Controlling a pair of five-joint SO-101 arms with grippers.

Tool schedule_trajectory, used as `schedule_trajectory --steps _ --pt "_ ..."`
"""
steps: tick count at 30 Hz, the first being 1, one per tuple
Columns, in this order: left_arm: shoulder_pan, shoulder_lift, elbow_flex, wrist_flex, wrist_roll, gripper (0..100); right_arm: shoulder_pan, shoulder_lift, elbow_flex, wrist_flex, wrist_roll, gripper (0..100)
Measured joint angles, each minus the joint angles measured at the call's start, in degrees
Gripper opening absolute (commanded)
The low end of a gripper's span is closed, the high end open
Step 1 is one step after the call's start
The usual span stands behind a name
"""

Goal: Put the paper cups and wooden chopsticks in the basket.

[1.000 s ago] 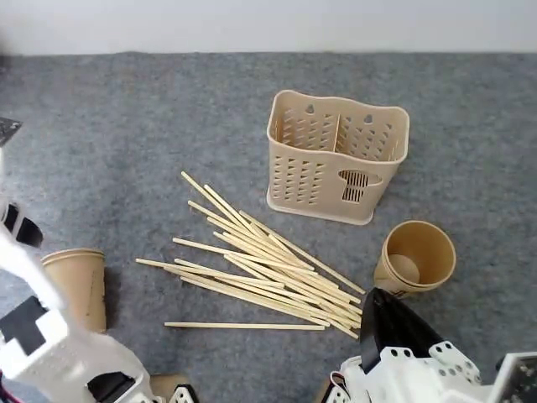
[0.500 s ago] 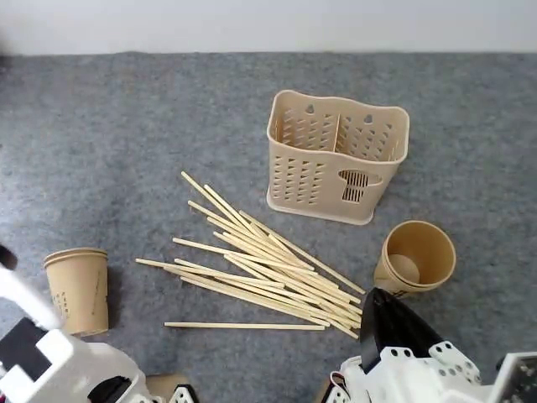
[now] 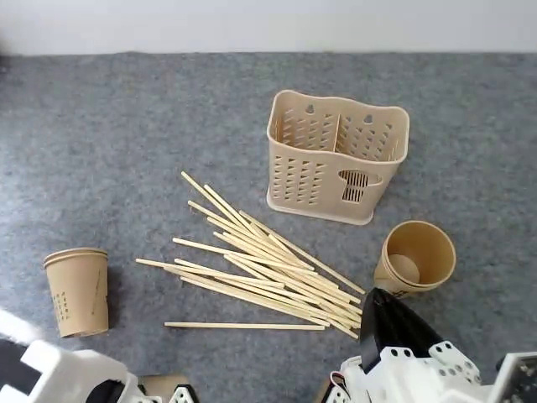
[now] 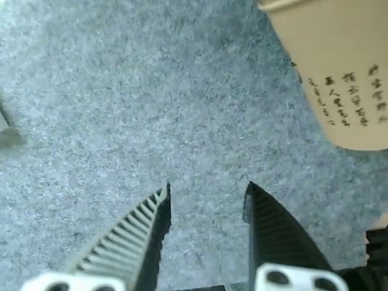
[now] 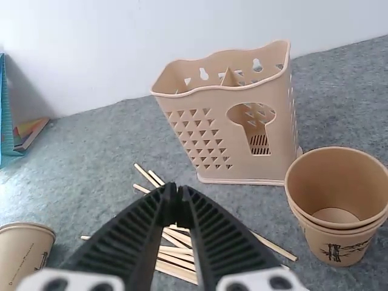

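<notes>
— From above?
— Grey felt table [image 3: 126, 126], white wall [image 3: 252, 25] behind. Beige perforated plastic basket [image 3: 336, 155] near the far edge, pale wooden chopsticks [image 3: 268, 269] heaped mid-table, brown paper cup stack [image 3: 77, 290] by the left edge, second cup stack [image 3: 417, 256] rightward.
— Left wrist?
— Left gripper [image 4: 207, 188] spread, empty, above felt.
— Right wrist?
— Right gripper [image 5: 177, 189] pinched closed, empty.

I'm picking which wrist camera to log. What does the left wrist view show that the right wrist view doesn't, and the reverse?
Left wrist view alone: the left gripper, open, over bare grey carpet. Right wrist view alone: the right gripper, shut, the basket, the chopsticks and the stacked cups beside the basket. Both: the carpet and, apparently, the same printed paper cup standing apart from the chopsticks.
</notes>
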Motion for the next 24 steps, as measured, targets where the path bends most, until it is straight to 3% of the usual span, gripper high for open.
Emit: schedule_trajectory --steps 6,8,14,19,24 --pt "-1.05 0.0 11.08 -11.34 -0.88 2 0.0 0.0 0.0 0.0 0.0 0.9" --pt "-1.05 0.0 14.15 -12.48 -2.99 1 0.0 0.0 0.0 0.0 0.0 0.9" --pt "-0.88 0.0 17.85 -5.36 -11.87 1 0.0 0.0 0.0 0.0 0.0 0.9" --pt "1.76 0.0 18.11 1.85 -12.92 1 0.0 0.0 0.0 0.0 0.0 0.9" --pt "7.03 -0.09 24.18 2.99 -12.92 1 0.0 0.0 0.0 0.0 0.0 0.9"
